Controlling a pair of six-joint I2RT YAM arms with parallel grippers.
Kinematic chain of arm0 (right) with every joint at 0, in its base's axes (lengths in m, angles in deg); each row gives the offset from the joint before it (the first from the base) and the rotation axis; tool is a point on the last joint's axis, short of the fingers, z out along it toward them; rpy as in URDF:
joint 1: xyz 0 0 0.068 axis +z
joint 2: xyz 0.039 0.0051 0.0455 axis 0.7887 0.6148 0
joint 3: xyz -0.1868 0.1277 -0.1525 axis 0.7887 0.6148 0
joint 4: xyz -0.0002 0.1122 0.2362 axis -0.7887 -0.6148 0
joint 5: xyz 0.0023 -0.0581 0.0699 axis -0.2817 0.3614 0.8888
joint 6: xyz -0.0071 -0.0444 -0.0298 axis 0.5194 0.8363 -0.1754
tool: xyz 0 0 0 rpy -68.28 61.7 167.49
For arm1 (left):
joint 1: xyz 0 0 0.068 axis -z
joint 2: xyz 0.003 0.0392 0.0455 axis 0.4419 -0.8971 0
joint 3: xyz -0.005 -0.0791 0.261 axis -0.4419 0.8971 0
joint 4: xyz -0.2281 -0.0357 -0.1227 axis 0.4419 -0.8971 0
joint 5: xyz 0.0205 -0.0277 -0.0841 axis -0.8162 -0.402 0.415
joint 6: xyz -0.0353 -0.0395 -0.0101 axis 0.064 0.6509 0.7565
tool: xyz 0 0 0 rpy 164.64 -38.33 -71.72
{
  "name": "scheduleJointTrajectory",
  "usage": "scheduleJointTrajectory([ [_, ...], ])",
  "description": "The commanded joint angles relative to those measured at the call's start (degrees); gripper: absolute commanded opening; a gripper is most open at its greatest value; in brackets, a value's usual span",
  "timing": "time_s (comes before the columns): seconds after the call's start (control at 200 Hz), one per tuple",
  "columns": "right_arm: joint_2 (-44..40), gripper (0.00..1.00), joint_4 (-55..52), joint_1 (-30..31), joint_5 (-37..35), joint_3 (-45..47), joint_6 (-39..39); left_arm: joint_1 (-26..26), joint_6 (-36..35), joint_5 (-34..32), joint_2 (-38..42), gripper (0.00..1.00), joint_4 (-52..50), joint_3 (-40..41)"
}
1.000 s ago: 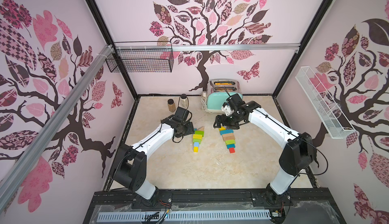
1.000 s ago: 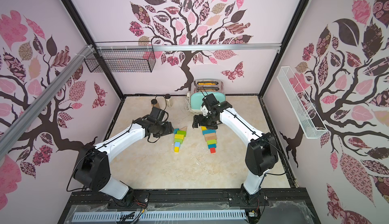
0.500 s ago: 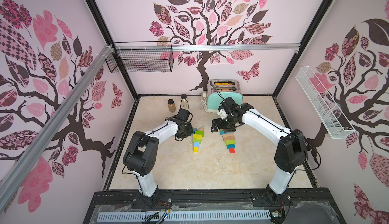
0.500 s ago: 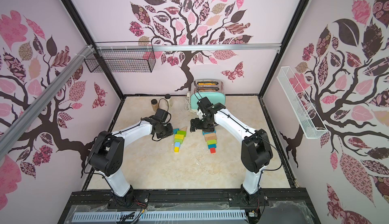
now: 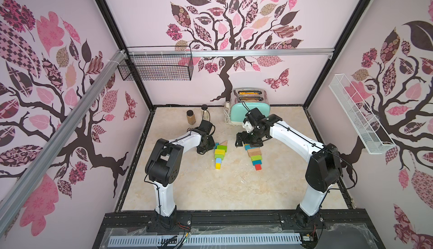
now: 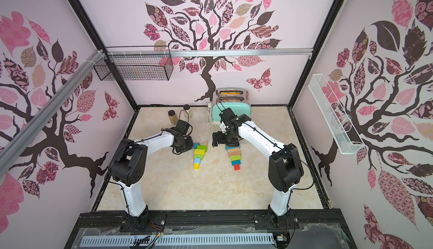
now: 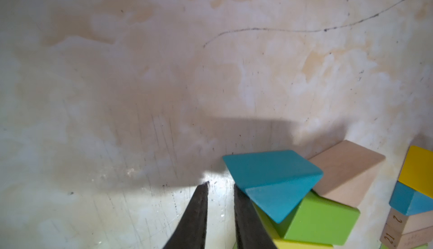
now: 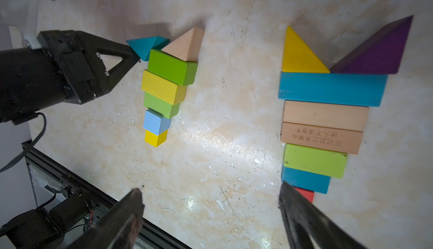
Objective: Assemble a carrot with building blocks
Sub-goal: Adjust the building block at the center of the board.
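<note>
both top views show two tapering rows of building blocks (image 5: 220, 154) on the bench (image 5: 210, 189); left wrist view, the left tool (image 7: 220, 187) clenched empty beside a teal wedge (image 7: 269, 173); right wrist view, the right tool (image 8: 210, 188) released above them

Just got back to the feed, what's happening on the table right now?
Two carrot shapes of wooden blocks lie flat on the marbled table. The left gripper, shut and empty, has its tip against the teal triangular wedge at the top of the smaller carrot, beside the plain tan wedge. The right gripper hangs open near the larger carrot, topped by a yellow triangle and a purple triangle, holding nothing.
</note>
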Motion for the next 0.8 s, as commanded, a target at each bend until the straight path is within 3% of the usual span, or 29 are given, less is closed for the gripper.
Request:
scheduleJointTrajectory([
  [0.0, -1.6, 0.94, -0.8, -0.1, -0.5, -1.3, 0.6, -0.4, -1.4, -2.1, -1.7, 0.26, -0.1, -2.0],
  [0.525, -0.2, 0.94, -1.0, -0.1, -0.1, -1.2, 1.5, -0.7, -3.9, -4.9, -6.0, 0.29, -0.7, -7.0],
  [0.795, 0.3, 0.94, -1.1, -0.1, -0.1, -1.2, 1.8, -0.8, -5.7, -6.9, -7.3, 0.39, -0.7, -8.4],
])
